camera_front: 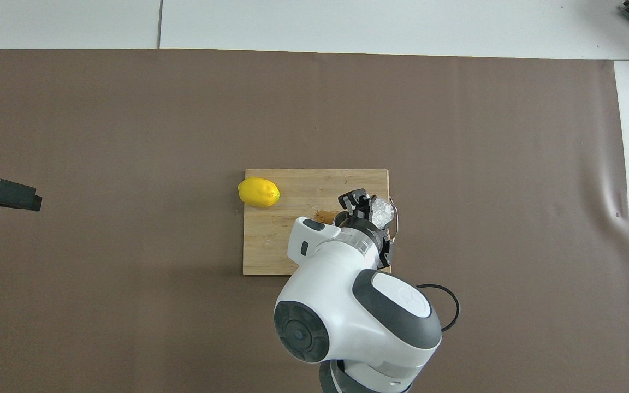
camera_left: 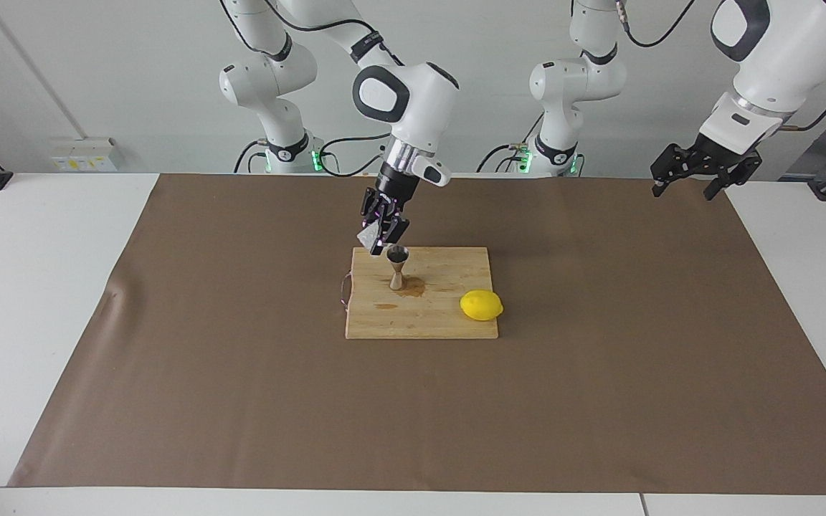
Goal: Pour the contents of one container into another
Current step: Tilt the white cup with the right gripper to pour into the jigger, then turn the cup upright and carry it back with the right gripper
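Note:
A small steel jigger stands upright on the wooden cutting board. My right gripper is shut on the whitish translucent cup and holds it tilted just above the jigger's mouth. In the overhead view the cup shows in the right gripper. The arm hides most of the jigger there. My left gripper hangs open and empty over the mat's edge at the left arm's end, and it waits there.
A yellow lemon lies on the board's corner toward the left arm's end. A brown wet stain spreads around the jigger's foot. A brown mat covers the table under the board.

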Available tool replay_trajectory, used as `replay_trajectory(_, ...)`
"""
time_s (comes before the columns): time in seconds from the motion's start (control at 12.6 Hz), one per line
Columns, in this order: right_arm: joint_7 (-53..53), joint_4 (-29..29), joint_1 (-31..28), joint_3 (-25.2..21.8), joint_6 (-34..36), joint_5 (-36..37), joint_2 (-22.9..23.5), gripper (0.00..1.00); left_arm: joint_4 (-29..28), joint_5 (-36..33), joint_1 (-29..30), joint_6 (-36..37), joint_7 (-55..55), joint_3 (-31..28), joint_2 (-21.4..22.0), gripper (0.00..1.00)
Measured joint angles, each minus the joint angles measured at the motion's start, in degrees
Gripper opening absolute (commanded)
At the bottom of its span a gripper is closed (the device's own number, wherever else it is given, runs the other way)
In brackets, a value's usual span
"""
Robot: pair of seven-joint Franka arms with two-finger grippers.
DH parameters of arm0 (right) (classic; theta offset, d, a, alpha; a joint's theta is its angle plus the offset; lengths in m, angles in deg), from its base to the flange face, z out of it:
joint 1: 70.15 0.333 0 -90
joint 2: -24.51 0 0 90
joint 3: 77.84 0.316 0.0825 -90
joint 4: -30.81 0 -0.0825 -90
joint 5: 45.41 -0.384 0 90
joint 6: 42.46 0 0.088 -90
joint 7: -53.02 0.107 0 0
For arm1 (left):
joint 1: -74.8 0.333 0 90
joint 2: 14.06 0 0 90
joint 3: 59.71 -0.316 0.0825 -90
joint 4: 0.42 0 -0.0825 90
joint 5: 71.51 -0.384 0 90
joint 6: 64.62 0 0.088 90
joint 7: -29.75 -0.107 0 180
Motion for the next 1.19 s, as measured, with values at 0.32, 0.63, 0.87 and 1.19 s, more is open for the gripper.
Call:
replay_trajectory(0.32, 1.0, -0.7, -0.2, 0.0, 0.0, -2.5, 0.1, 0.02, 0.0, 0.0, 0.0, 0.0, 0.0, 0.0, 0.0, 1.0)
replay_trajectory(0.63, 2.1, -1.3, -0.7, 0.0, 0.0, -7.7, 0.1, 0.0, 0.0, 0.0, 0.0, 0.0, 0.0, 0.0, 0.0, 1.0)
replay_trajectory(0.87, 2.6, -1.3, -2.8, -0.1, 0.0, -12.5, 0.1, 0.0, 0.0, 0.0, 0.0, 0.0, 0.0, 0.0, 0.0, 1.0)
replay_trajectory(1.19, 1.9, -1.4, -6.4, -0.1, -0.1, -19.1, 0.1, 0.0, 0.0, 0.0, 0.0, 0.0, 0.0, 0.0, 0.0, 1.0)
